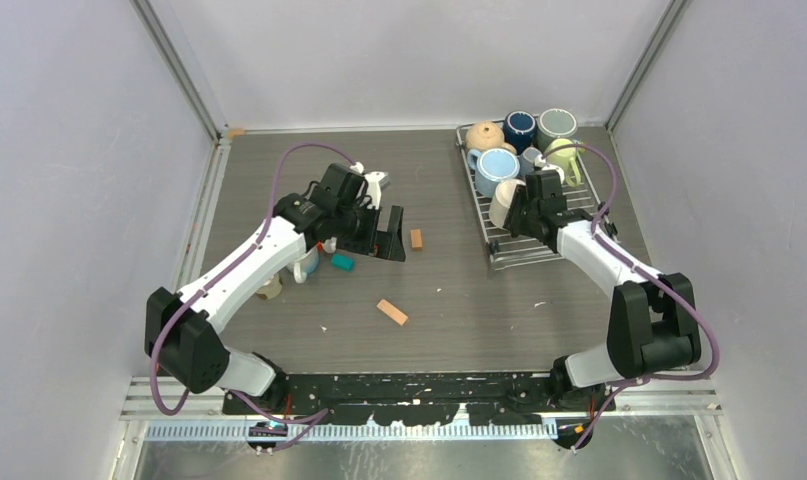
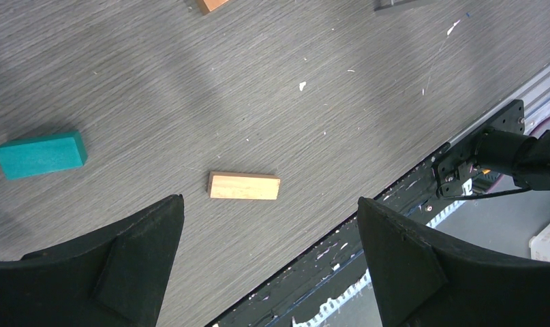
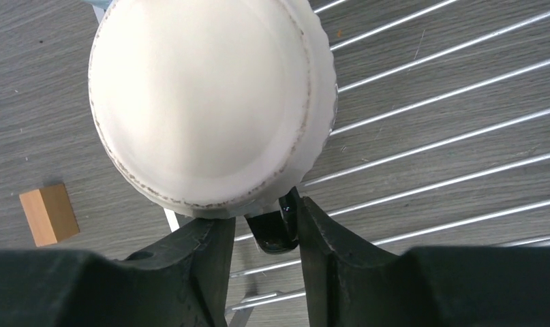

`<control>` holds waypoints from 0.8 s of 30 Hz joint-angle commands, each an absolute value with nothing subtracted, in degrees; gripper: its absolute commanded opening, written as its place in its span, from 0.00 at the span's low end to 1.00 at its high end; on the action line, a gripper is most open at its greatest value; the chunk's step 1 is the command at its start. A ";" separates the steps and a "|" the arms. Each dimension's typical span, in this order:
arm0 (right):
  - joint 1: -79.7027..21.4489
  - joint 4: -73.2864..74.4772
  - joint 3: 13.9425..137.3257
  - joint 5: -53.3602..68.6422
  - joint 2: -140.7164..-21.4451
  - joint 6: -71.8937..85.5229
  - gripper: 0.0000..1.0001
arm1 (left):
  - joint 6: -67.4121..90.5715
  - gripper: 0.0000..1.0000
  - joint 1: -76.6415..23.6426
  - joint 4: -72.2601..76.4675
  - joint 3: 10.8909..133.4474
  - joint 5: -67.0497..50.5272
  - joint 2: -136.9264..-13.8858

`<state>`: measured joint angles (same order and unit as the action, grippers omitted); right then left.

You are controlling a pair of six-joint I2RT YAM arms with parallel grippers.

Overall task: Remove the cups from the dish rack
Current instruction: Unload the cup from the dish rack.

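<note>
At left edge of dish rack (image 1: 539,250): found white cup (image 3: 204,102) tipped there. Saw right gripper (image 3: 265,221) closing on its dark handle (image 3: 272,240), likely surest purchase for lifting out. Logged left gripper (image 2: 270,203) spread wide, idle.

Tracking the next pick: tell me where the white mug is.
In the top view, the white mug sits on the right, at the left edge of the rack, just nearer than the light blue mug, with the right gripper at it.
</note>
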<state>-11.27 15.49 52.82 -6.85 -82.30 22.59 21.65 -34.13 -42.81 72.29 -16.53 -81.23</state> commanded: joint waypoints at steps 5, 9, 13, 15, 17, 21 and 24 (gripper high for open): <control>-14.20 10.77 54.62 -13.44 -83.84 21.27 0.41 | 21.08 1.00 -34.49 -40.61 72.23 -17.14 -81.28; -14.99 9.50 53.30 -15.37 -83.68 20.45 0.42 | 21.09 1.00 -34.60 -40.65 72.25 -17.12 -81.35; -15.68 7.44 51.69 -16.55 -83.65 19.00 0.42 | 21.09 1.00 -34.61 -40.61 72.24 -17.09 -81.59; -15.84 7.10 51.48 -16.83 -84.03 18.34 0.42 | 21.09 1.00 -34.55 -40.67 72.22 -17.14 -81.64; -15.92 7.38 51.65 -17.18 -84.55 17.89 0.42 | 21.07 1.00 -34.69 -40.64 72.25 -17.05 -81.68; -16.24 7.81 51.37 -18.09 -84.90 17.75 0.42 | 21.09 1.00 -34.64 -40.65 72.30 -17.02 -81.76; -16.25 7.76 51.19 -18.27 -85.50 17.69 0.42 | 21.05 1.00 -34.69 -40.62 72.25 -17.04 -81.86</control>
<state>-16.03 10.63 51.48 -15.62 -84.86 18.52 21.65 -34.41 -42.81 72.29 -16.53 -82.13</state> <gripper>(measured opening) 0.419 0.996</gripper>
